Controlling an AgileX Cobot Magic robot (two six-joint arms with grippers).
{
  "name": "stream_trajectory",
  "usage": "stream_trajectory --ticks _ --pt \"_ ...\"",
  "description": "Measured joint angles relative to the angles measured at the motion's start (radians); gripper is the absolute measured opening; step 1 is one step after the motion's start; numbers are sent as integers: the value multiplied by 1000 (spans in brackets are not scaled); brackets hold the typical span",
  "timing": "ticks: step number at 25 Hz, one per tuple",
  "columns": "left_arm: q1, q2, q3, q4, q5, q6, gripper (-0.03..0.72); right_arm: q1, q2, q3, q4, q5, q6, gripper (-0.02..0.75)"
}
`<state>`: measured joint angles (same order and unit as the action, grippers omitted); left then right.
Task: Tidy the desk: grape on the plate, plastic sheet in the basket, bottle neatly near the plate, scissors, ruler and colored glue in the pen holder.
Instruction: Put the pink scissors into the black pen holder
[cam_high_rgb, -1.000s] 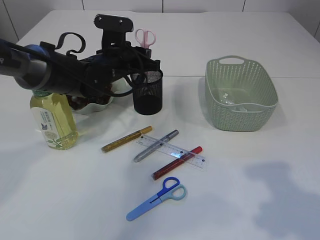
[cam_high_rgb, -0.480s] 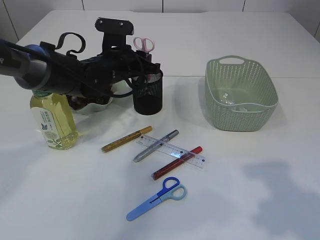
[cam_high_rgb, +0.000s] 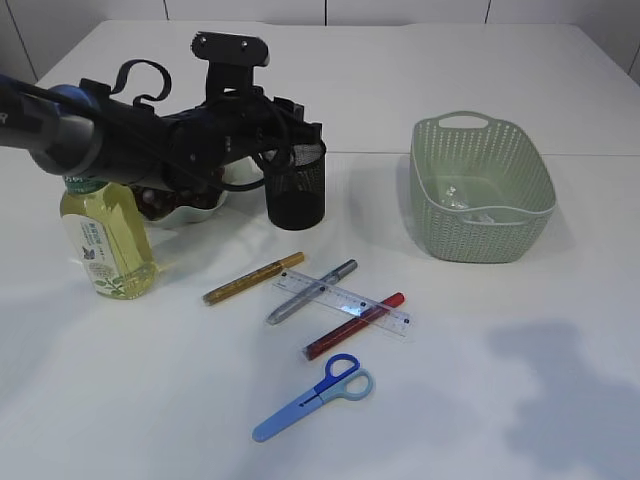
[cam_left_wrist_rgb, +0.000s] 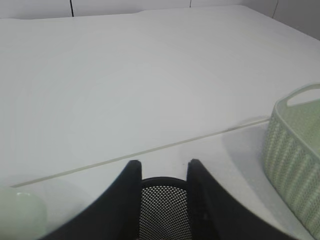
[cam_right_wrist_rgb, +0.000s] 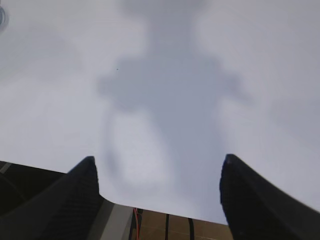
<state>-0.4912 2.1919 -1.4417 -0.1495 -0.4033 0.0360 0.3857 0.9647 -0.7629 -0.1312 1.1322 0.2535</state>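
My left gripper is open, right above the black mesh pen holder. In the left wrist view its jaws flank the holder's far rim with nothing between them. Blue scissors, a clear ruler and gold, silver and red glue pens lie on the table. The bottle stands at the left beside the plate holding grapes. The plastic sheet lies in the green basket. My right gripper is open over bare table.
The basket also shows at the right edge of the left wrist view. The left arm reaches from the left over the bottle and plate. The right arm is out of the exterior view; only its shadow falls at the lower right.
The pink scissors that stuck up from my left gripper above the pen holder have gone down out of sight. The left gripper has stayed over the holder.
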Motion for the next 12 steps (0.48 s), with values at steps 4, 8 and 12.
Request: stream_trajectory --ticks 4,8,12 --pt "0 0 -1 0 13 0 235 0 0 0 0 0 0 583" --pt "0 -15 -1 -1 91 -2 237 0 0 0 0 0 0 583" --pt "0 -72 -1 -1 218 -1 239 0 0 0 0 0 0 583"
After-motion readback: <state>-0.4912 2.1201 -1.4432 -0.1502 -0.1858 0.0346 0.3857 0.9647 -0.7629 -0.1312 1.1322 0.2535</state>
